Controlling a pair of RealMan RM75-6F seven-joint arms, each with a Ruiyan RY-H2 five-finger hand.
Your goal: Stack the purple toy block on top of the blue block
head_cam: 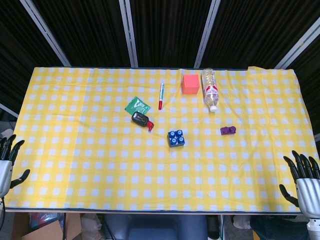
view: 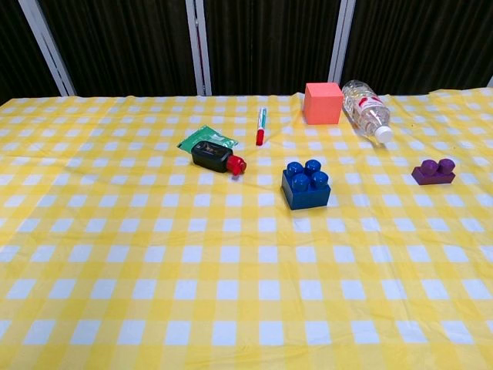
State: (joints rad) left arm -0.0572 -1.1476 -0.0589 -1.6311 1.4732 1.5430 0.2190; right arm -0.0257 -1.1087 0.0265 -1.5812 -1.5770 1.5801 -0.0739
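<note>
a: where does the purple block (head_cam: pixel 228 131) sit, as you look down on the desk (head_cam: pixel 75 165)?

b: right of centre on the yellow check cloth, lying flat, its long axis running left to right. the blue block (head_cam: pixel 175 138) stands to its left and a touch nearer, studs up, apart from it with bare cloth between.

a: and your hands?

b: both wait at the near edge, at opposite corners. your right hand (head_cam: pixel 303 180) is released, fingers spread and pointing forward, grasping nothing. your left hand (head_cam: pixel 8 162) is the same, fingers apart and empty. the chest view shows neither.

a: which one goes?

b: the right, by my reading. the purple block lies far and to the left of that hand; from the left hand it is well across the desk, past the blue block. you would reach forward and inward, then close across the block's short sides.

a: anything in the way?

b: not on that line. the water bottle (head_cam: pixel 210 89) and the pink cube (head_cam: pixel 190 84) lie farther back; the red-tipped pen (head_cam: pixel 161 96), the green packet (head_cam: pixel 136 105) and the small black bottle with a red cap (head_cam: pixel 142 120) sit left of the blue block. nothing is stacked yet.
</note>
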